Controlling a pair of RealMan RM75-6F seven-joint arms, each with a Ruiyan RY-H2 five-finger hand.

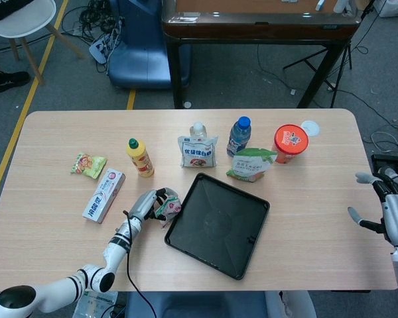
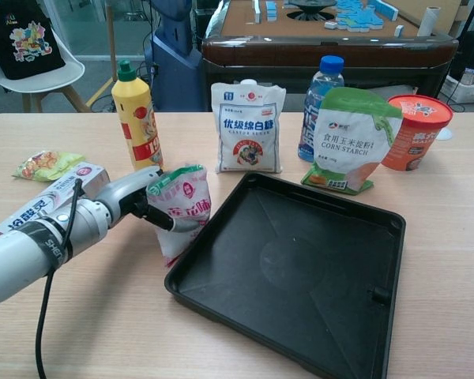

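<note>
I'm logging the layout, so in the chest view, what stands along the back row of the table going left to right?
Yellow squeeze bottle → white sugar bag → water bottle → corn starch pouch → red cup with lid.

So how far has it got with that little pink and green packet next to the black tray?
Done: the left hand has closed around the small pink and green pouch, which stands upright beside the black tray. In hand: that grip; the pouch looks to be on the table, not lifted. Left: the tray holds nothing, and the pouch sits outside its rim. The right hand hangs open by the table's right edge, holding nothing.
</note>
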